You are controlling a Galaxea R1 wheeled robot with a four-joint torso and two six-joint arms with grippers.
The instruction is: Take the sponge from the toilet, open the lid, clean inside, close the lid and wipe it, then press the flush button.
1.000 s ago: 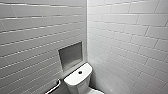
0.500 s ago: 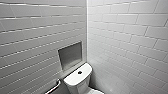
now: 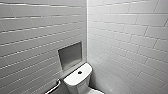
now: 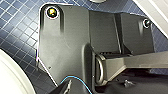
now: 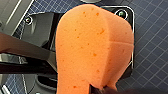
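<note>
The white toilet (image 3: 77, 81) stands in the corner of the tiled room, low in the head view. Its tank top carries the dark round flush button (image 3: 79, 72). A sliver of the lid (image 3: 96, 92) shows at the picture's lower edge. In the right wrist view the orange sponge (image 5: 93, 47) looms large over dark blue floor tiles, pinched at one end by my shut right gripper (image 5: 100, 89). My left gripper is open and holds nothing; its wrist view looks past the robot's dark plate at blue floor tiles (image 4: 20, 27) and a curved white ceramic surface (image 4: 10, 77).
A grey recessed niche (image 3: 70, 55) sits in the left wall above the tank. A metal grab bar (image 3: 53, 87) runs along that wall beside the toilet. White tiled walls meet in a corner (image 3: 87, 37) right behind the tank.
</note>
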